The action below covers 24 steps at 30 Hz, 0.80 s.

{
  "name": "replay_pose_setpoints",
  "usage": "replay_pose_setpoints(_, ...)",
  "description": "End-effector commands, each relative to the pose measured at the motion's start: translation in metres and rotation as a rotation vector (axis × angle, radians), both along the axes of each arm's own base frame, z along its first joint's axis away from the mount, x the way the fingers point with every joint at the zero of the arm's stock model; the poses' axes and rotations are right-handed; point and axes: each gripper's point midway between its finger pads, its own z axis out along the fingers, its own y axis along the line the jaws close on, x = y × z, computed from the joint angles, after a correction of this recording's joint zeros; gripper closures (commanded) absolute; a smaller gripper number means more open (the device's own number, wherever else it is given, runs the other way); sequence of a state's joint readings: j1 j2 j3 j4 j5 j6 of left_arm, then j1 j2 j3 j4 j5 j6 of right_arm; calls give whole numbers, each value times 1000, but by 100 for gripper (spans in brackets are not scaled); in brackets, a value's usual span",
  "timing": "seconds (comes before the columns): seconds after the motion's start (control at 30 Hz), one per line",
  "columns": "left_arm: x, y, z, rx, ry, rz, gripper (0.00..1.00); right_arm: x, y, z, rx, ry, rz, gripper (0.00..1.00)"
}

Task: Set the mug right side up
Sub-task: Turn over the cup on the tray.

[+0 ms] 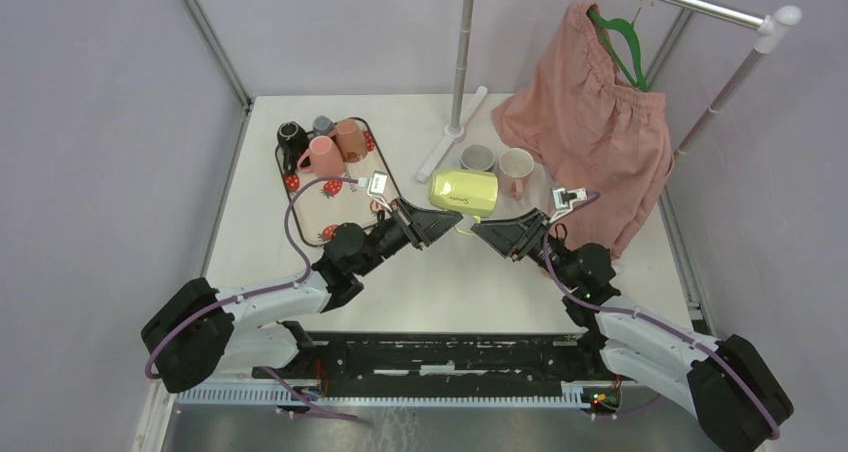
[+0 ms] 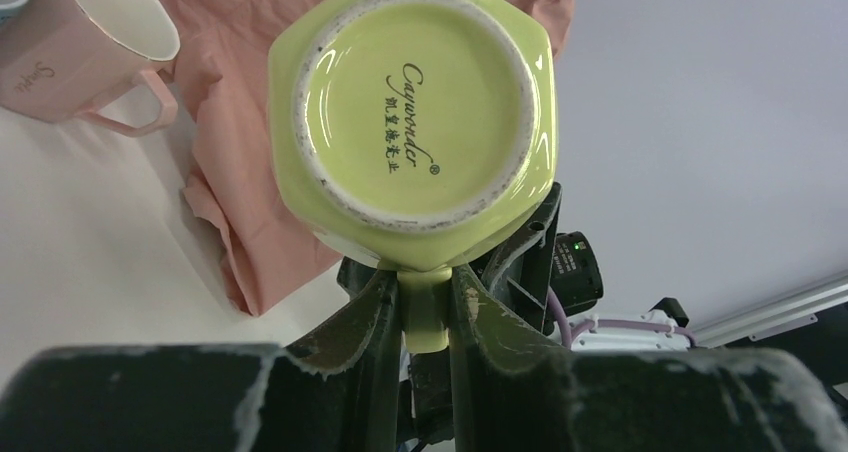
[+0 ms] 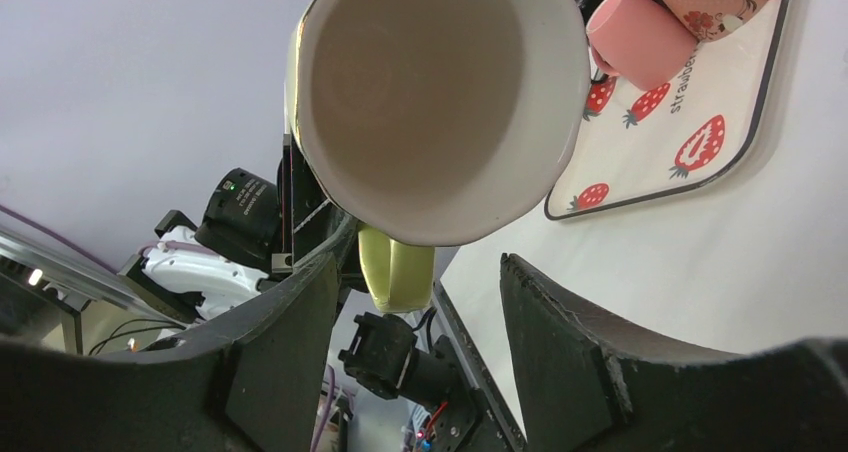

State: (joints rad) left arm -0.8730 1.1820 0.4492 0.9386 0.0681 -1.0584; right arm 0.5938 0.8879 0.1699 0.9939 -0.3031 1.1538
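I am reading a white bench [image 1: 450,282] closed in by plain lilac-grey walls [image 1: 100,122], with metal frame posts at the back corners. At back left of the bench lies a strawberry-print tray [image 3: 640,157] carrying a black cup [image 1: 292,134], a pink cup [image 1: 322,157] and two more behind them. A grey pole [image 1: 463,52] stands at back centre. To its right a clothes rail [image 1: 680,0] holds a green hanger [image 1: 620,42] with a pink garment [image 1: 590,132] whose lower folds reach the bench. A small grey bowl [image 1: 477,157] and a pale pink mug [image 1: 516,164] stand upright just beside that garment. The yellow-green mug [image 1: 465,193] is over the middle of the bench, lying on its side: its base faces the left wrist camera and its open mouth faces the right wrist camera. The left pincer [image 2: 424,294] is clamped on the mug's handle, one finger on each side of it. The right pincer [image 3: 420,272] has its jaws wide apart just below the mug's rim, and I see no contact with the mug. The two pincers meet nearly tip to tip under the mug.
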Motion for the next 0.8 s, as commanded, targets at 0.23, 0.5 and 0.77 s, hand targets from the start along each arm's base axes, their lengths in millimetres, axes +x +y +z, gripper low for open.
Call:
replay_pose_setpoints(0.23, -14, 5, 77, -244, -122, -22, 98, -6, -2, 62, 183, -143, 27, 36)
replay_pose_setpoints(0.5, -18, -6, 77, -245, -122, -53, 98, -8, -1, 67, 198, -150, 41, 42)
replay_pose_setpoints(0.77, -22, -11, 75, -240, -121, -71, 98, -8, -3, 65, 194, -140, 36, 51)
